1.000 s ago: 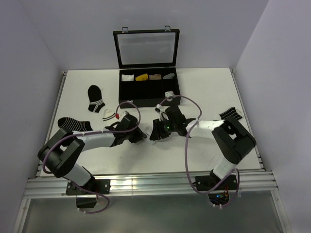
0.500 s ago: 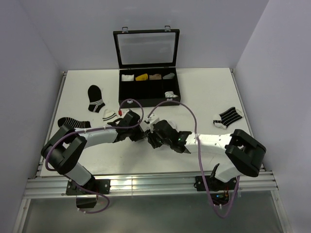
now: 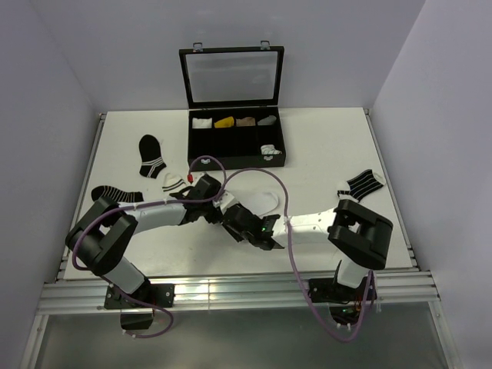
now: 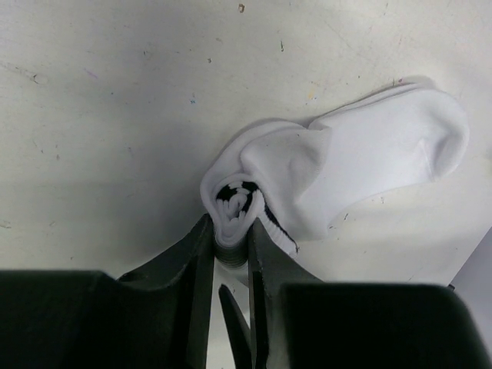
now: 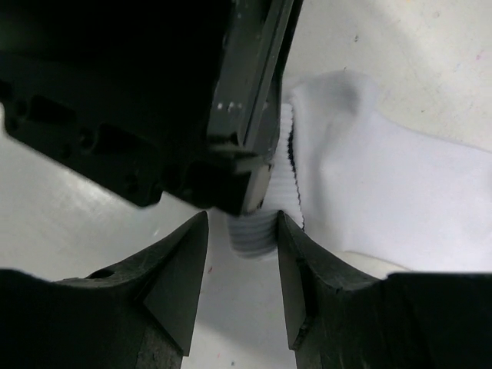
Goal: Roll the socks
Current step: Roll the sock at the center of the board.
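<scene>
The rolling looks half done. The left gripper [image 4: 231, 244] is clenched on the roll [image 4: 233, 207] of the socks [image 4: 369, 157], which lie near the middle of the table [image 4: 115, 92], a little toward its near edge; the toe end lies flat. The right gripper [image 5: 241, 269] is released, its jaws on both sides of the roll's end. Next, it probably must close there and turn the roll toward the toe.

Both the left arm [image 3: 154, 218] and the right arm [image 3: 311, 224] have silver-white link tubes between bulky black joint housings, and each is trailed by a looping purple cable [image 3: 291, 261]. A small green light [image 3: 265, 227] glows on the right wrist. The left gripper [image 4: 231, 231] and right gripper [image 5: 242, 223] end in matte black, wedge-shaped fingers.
</scene>
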`<action>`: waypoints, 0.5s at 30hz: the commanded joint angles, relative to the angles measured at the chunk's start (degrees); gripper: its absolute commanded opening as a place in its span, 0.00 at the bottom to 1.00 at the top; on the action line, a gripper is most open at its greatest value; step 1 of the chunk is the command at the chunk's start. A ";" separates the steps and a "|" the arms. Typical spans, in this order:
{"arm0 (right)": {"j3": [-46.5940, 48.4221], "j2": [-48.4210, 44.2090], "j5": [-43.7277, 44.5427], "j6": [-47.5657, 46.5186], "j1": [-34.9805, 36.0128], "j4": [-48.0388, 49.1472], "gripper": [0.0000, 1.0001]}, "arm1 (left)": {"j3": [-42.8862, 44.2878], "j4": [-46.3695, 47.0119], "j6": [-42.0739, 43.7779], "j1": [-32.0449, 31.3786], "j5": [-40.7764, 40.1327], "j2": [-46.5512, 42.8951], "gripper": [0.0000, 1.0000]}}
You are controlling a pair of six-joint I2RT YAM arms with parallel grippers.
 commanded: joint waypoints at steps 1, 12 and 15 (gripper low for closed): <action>3.38 3.91 5.03 -0.46 1.21 -2.38 0.48 | 0.18 -2.81 2.11 -0.14 0.38 1.06 0.00; 5.59 7.09 4.88 3.67 0.68 -7.75 0.00 | -2.54 -1.31 0.88 -0.23 1.17 -2.35 0.04; 3.83 4.10 0.65 5.07 -0.55 -6.61 0.00 | -4.04 -1.31 -0.70 -0.05 -2.07 -5.16 0.21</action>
